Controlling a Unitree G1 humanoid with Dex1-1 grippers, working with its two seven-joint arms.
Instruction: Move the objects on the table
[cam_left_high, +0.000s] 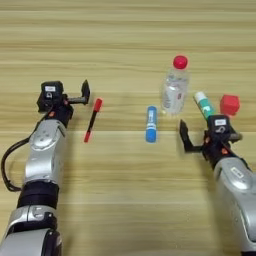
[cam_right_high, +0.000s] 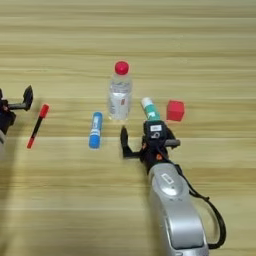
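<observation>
A small clear bottle with a red cap (cam_left_high: 175, 90) stands upright right of centre on the table (cam_left_high: 125, 30). A thin red pen (cam_left_high: 93, 120) lies at the left and a blue-and-white tube (cam_left_high: 151, 124) in the middle. At the right, a green-and-white tube (cam_left_high: 204, 104) lies beside a small red cube (cam_left_high: 229, 105). My left gripper (cam_left_high: 65, 94) is open, its right finger close to the pen's cap. My right gripper (cam_right_high: 147, 139) is open and holds nothing. Its body covers the near end of the green-and-white tube.
A black cable (cam_left_high: 6, 170) loops beside my left forearm, and another (cam_right_high: 215, 220) beside my right forearm. Bare wood stretches across the far half of the table and between my two arms in front.
</observation>
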